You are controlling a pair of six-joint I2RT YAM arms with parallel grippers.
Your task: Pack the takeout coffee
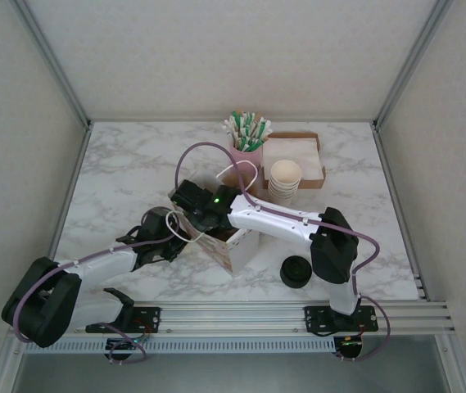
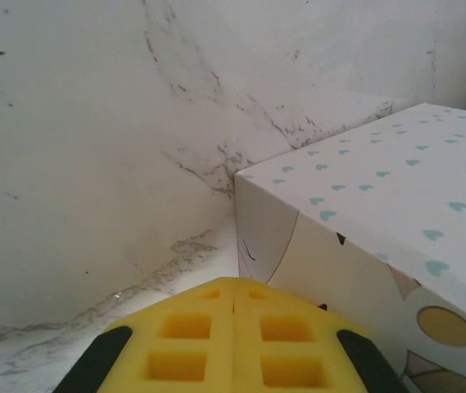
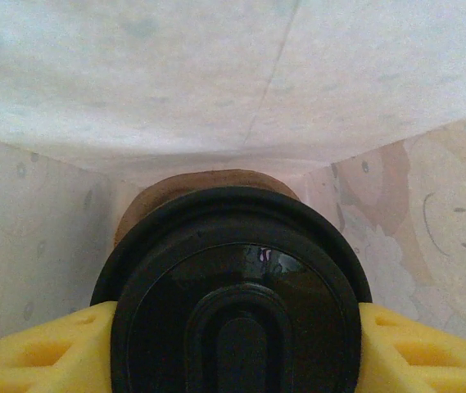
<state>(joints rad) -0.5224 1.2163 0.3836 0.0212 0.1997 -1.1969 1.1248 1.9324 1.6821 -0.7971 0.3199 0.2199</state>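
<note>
The takeout coffee (image 3: 233,303) fills the right wrist view: a round black lid with the cup's brownish body just behind it. My right gripper (image 3: 233,332) is shut on it, a yellow pad (image 3: 417,352) pressed against each side of the lid. Pale printed walls of the paper bag (image 3: 413,213) surround the cup, so it is inside the bag. In the top view the bag (image 1: 239,250) stands mid-table with the right gripper (image 1: 204,214) reaching into it. My left gripper (image 2: 233,307) is shut and empty, its tips just beside the bag's heart-patterned side (image 2: 380,213).
A pink cup of green-and-white sticks (image 1: 247,135), a stack of lidless cups (image 1: 284,182) and a brown tray of napkins (image 1: 302,155) stand at the back. A pile of black lids (image 1: 296,271) sits near the right arm's base.
</note>
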